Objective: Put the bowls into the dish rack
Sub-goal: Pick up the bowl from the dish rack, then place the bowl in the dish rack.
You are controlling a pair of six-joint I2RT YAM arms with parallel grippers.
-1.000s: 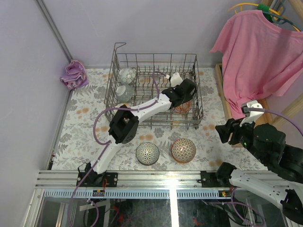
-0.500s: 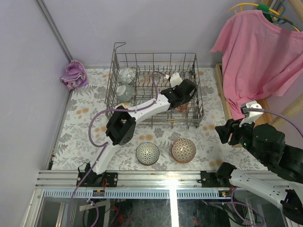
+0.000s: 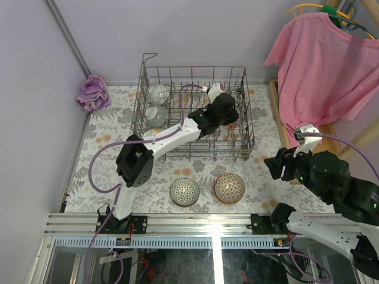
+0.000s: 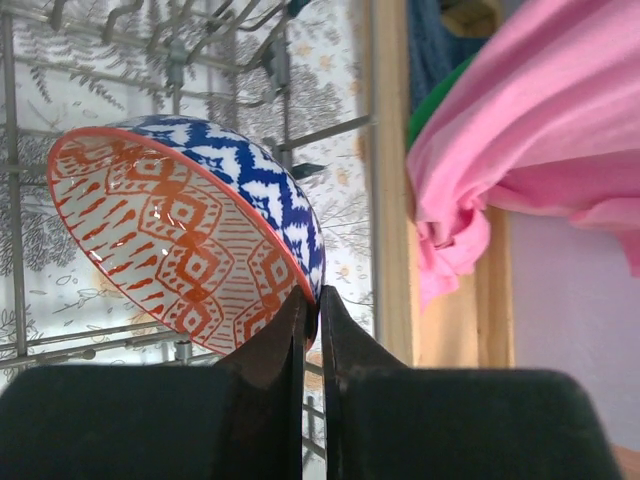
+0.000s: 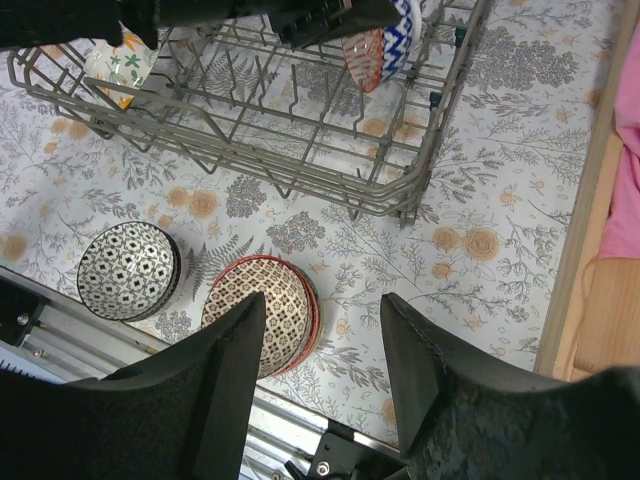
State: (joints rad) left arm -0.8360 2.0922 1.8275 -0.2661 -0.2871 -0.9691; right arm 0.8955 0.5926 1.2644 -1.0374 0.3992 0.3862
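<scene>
Standing among the tines at the left end of the rack [image 3: 204, 155], two pale bowls [image 3: 156, 113] have not shifted. Further right, the left hand [image 4: 311, 298] has changed most. A second ago its fingers were part open by the blue-and-red bowl [image 4: 190, 240]; now they are drawn tight together on the bowl's lower rim, and the arm has pulled a little toward the back of the rack. The bowl is tilted on edge over the wires in the right part of the rack, its patterned inside turned to the wrist camera. Whether it rests on the tines or hangs from the grip I cannot tell. My reading is that it has been gripped again to settle it into a better slot, so it does not count as loaded yet.

On the tabletop [image 3: 106, 171] in front of the rack, the black-and-white bowl [image 3: 184, 191] and, just right of it, the red-patterned stack [image 3: 230, 187] lie untouched. Above the right front of the tabletop the right hand [image 5: 320, 315] hovers about half open and empty, barely moved, and it looks well placed to take that stack next
</scene>
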